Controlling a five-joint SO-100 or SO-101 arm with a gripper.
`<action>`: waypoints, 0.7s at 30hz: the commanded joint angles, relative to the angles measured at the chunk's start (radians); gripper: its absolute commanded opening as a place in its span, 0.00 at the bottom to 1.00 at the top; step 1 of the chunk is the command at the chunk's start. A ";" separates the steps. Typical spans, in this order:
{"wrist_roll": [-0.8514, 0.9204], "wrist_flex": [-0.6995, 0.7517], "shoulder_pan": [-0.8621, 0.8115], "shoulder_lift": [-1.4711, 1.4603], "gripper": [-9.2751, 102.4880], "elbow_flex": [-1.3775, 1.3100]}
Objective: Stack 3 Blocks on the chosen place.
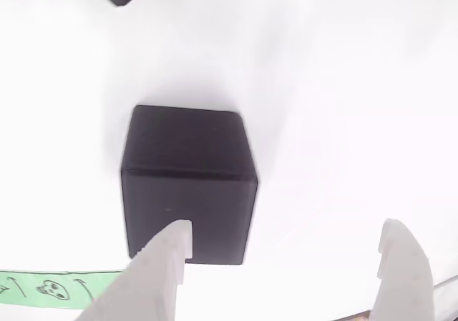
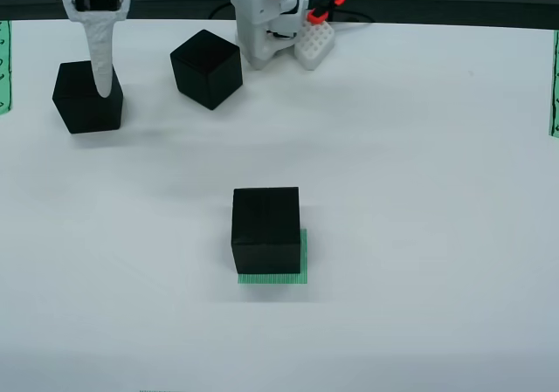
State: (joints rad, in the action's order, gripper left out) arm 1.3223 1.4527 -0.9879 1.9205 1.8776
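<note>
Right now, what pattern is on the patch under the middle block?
Fine green-and-white stripes on the patch, clearest in the fixed view of the whole table.

A lab-style robot test bench: bare white tabletop [image 2: 419,147], the arm's white base [image 2: 266,17], green striped markers [image 2: 554,86].

I see a white table [image 2: 419,191], three black cubes on it, one [image 2: 265,230] on the green striped patch [image 2: 302,261], two at far left [image 2: 86,98] [image 2: 206,68], arm base [image 2: 262,25] at the back edge, green strips [image 2: 554,78] at both sides.
</note>
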 commanded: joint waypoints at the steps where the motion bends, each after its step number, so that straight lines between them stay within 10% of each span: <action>1: 0.069 -0.025 -0.103 -0.041 0.36 -0.049; 21: 0.095 -0.104 -0.161 -0.295 0.40 -0.126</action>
State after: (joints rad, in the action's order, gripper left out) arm 1.4097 1.3622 -1.1566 1.6383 1.7917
